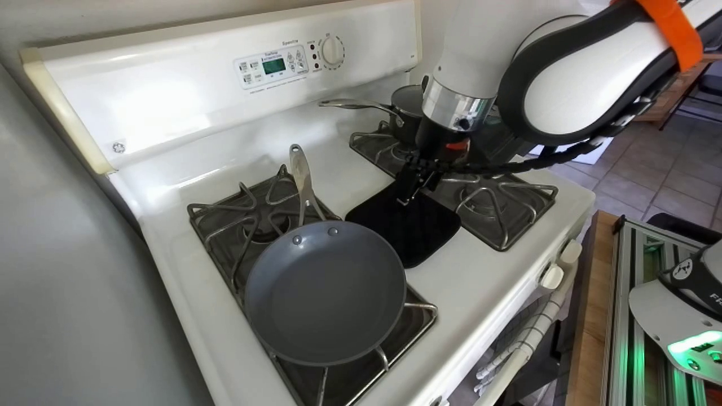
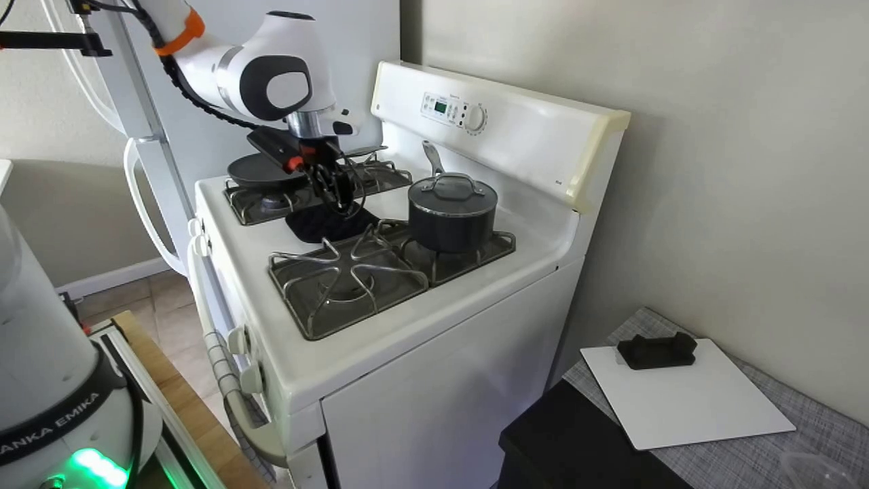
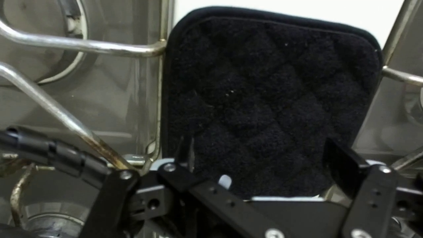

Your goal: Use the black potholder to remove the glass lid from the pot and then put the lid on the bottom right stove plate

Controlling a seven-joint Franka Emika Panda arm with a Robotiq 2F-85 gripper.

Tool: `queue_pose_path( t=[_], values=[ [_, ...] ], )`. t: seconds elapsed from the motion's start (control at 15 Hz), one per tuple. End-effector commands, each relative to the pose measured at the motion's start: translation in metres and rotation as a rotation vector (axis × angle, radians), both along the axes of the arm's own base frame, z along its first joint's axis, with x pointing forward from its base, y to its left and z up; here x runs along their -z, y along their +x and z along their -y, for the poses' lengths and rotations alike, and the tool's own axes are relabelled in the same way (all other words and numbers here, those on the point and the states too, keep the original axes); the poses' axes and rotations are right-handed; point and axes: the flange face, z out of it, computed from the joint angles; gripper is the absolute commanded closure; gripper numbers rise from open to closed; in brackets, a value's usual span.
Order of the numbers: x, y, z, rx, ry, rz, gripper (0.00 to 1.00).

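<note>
The gripper (image 3: 259,152) stands wide, its two black fingers (image 3: 343,165) well apart over the end of the black potholder (image 3: 271,96) nearer the stove's back panel (image 2: 543,136); the cloth shows between them, and whether the tips touch it cannot be told. The potholder lies on the white stove top (image 1: 451,293), between the left-hand burners (image 1: 265,223) and the right-hand burners (image 2: 390,265). It is a squarish pad with rounded corners, stitched in a diamond quilt, its face deep black and a little fuzzy, flecked with a few pale specks, and edged by a smoother black binding. In an exterior view, near it, the pot (image 2: 451,231) stands upright at the back right, dark-sided, its long metal handle (image 2: 432,157) turned towards the back panel. The glass lid (image 2: 434,198) sits level on the pot, greyish, topped by an arched metal handle (image 2: 458,175). In front of the pot is the bottom right stove plate (image 2: 346,285), a dark, squarish well under bent metal grate bars. On the other side of the potholder, over the left-hand burners, rests a grey frying pan (image 1: 327,293), its handle also pointing towards the back panel.
</note>
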Motion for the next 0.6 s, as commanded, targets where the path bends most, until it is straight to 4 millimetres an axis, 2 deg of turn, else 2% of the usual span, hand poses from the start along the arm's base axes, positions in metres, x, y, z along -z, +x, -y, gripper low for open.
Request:
queue_pose_path(
  t=[0.0,0.53],
  values=[
    [0.021,0.010,-0.007,-0.002,0.000,-0.011,0.00],
    [0.048,0.024,-0.021,-0.021,-0.011,-0.040,0.00]
  ],
)
